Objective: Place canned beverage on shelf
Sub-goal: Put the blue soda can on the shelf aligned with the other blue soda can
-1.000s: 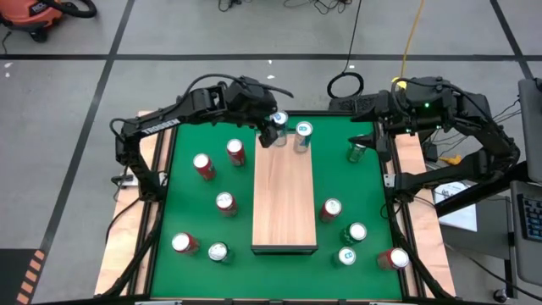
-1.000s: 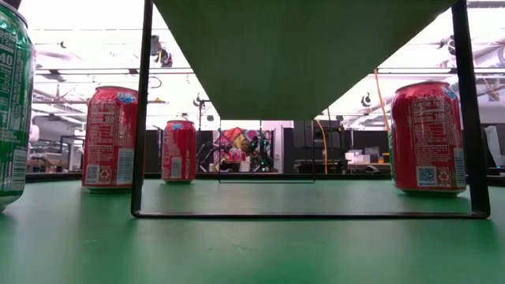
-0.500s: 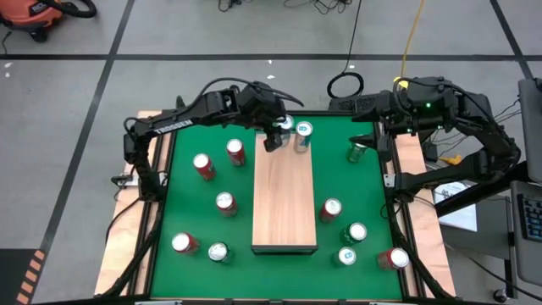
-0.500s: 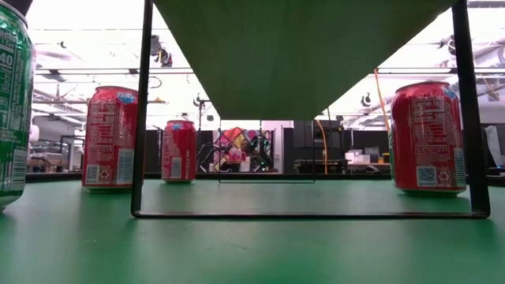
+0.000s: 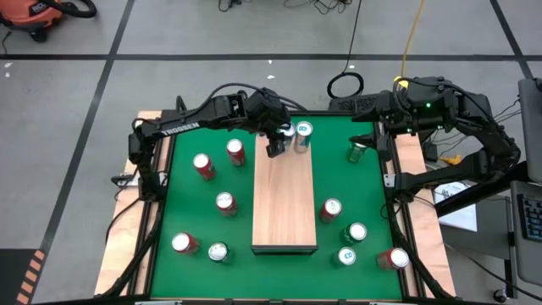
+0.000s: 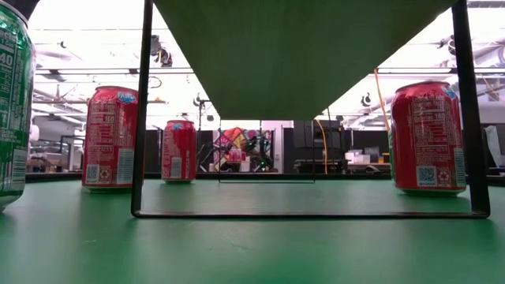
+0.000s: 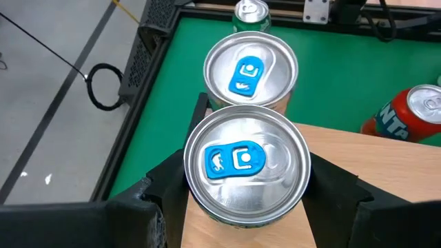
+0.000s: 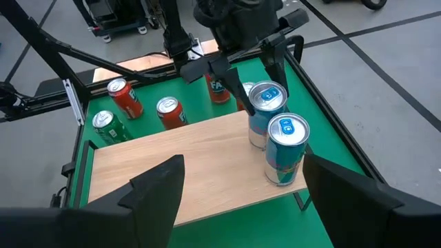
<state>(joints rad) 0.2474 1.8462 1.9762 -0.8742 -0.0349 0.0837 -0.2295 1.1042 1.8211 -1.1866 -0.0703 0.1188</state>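
Going left to right across the high view, the left gripper sits above centre, over the far end of the shelf, the pale wooden block running lengthwise down the middle of the green desk. In the left wrist view its two dark fingers flank a blue-tabbed silver can that stands upright on the wood; the jaws are still closed on the can. My judgement is that this can has been set down and the gripper is about to let go.

The relation that matters: the can lies directly between the jaws, its long axis vertical, so a clean exit is straight up. A second blue-tabbed can stands just beside it, so any sideways drift risks a knock.

On the shelf are only these two cans, both at its far end. Loose on the desk are red cans to the left and green cans with more red ones to the right.

The right gripper waits open near the upper right of the desk.
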